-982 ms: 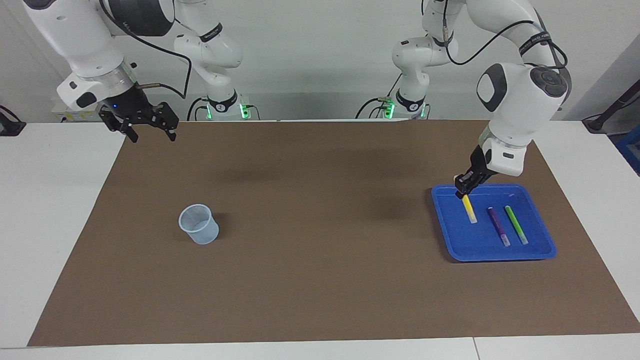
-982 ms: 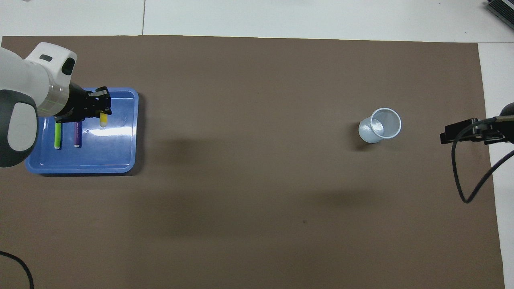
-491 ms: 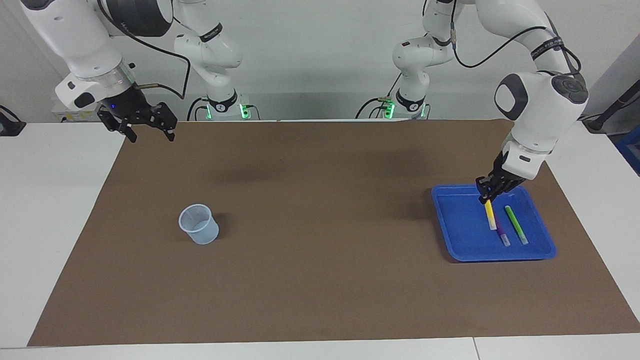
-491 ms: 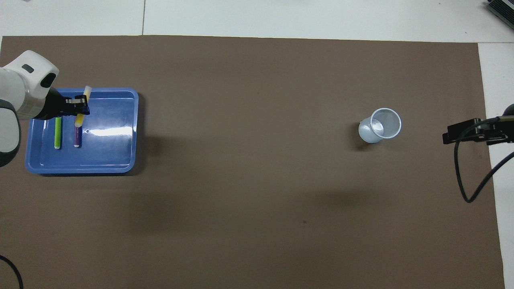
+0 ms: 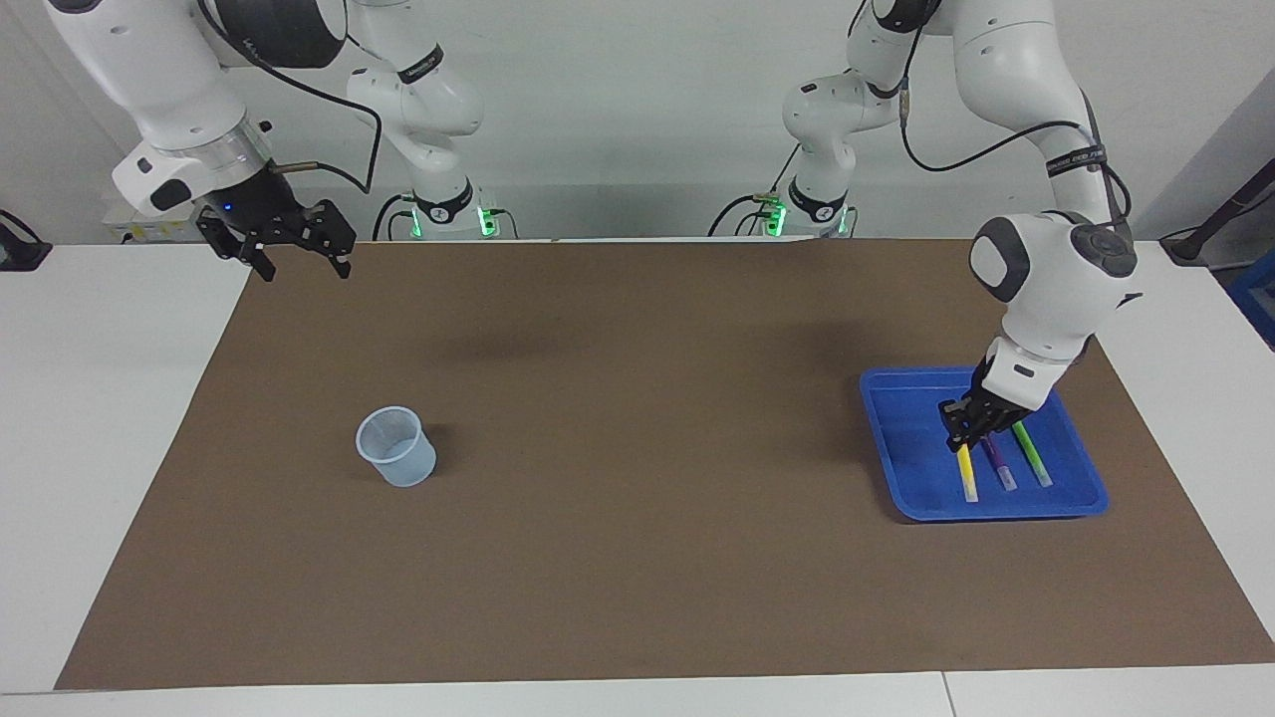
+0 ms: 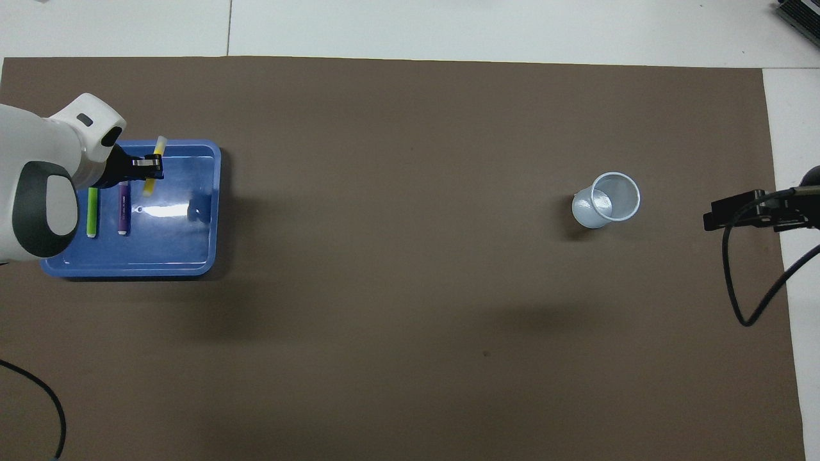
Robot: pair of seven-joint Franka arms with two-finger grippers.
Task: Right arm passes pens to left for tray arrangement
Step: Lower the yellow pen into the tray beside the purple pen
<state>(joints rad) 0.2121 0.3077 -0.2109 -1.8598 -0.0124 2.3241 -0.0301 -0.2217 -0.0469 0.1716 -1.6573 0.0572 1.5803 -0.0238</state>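
The right gripper (image 5: 296,257) hangs in the air over the edge of the brown mat (image 5: 637,448) at the right arm's end of the table, close in by the robots — jaws spread wide, nothing between them, a small blue light glowing on its base. That arm waits. In the overhead view only its dark tip and a loop of cable show at the mat's edge.

Out from there sits the clear plastic cup (image 5: 396,447), upright on the mat, well apart from everything else.

Now to the left arm's end of the table, where the blue tray (image 5: 906,468) lies flat on the mat. The left gripper (image 5: 962,430) is down low over the tray, clamped on the yellow pen (image 5: 965,473). The pen is gripped near its upper part and slants, one end sticking out past the fingers toward the tray's edge farther from the robots; whether its lower end touches the tray floor cannot be told.

Just beside it, toward the left arm's end, the purple pen (image 5: 999,466) lies flat in the tray, and next to that the green pen (image 5: 1032,458) — the two roughly parallel, close together, not touching. From overhead both lie partly under the left arm's white wrist, their lower ends showing in the tray.

Farthest out there is only bare brown mat, then the white tabletop (image 6: 500,29).
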